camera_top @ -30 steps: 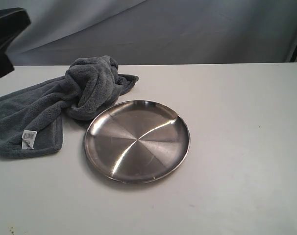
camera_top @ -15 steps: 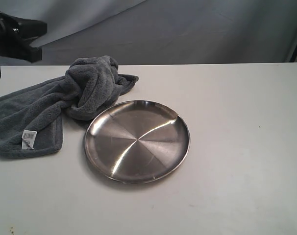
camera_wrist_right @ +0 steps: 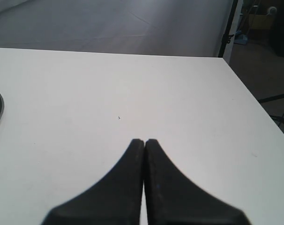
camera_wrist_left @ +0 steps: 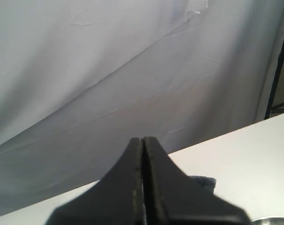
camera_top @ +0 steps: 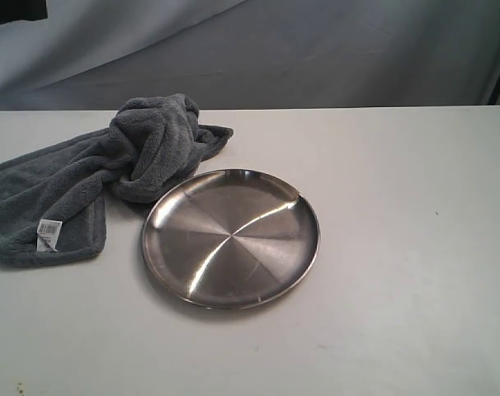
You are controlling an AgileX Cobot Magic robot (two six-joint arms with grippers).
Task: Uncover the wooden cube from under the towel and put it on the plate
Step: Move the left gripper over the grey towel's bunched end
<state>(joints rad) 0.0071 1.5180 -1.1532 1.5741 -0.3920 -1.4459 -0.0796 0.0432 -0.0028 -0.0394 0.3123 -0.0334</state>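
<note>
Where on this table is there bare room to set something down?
Bare: the wide table stretch right of the plate, and the near strip in front of plate and towel. Crowded: the back left, where the towel bunches beside the plate.

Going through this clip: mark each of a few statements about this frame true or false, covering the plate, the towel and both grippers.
1. The wooden cube sits on the plate. False: the plate is bare, and no cube shows in any view.
2. In the exterior view the towel lies bunched up to the left of the plate. True.
3. The left gripper is shut with nothing between its jaws. True.
4. The right gripper grips the towel. False: it is shut on nothing, above bare table.
</note>
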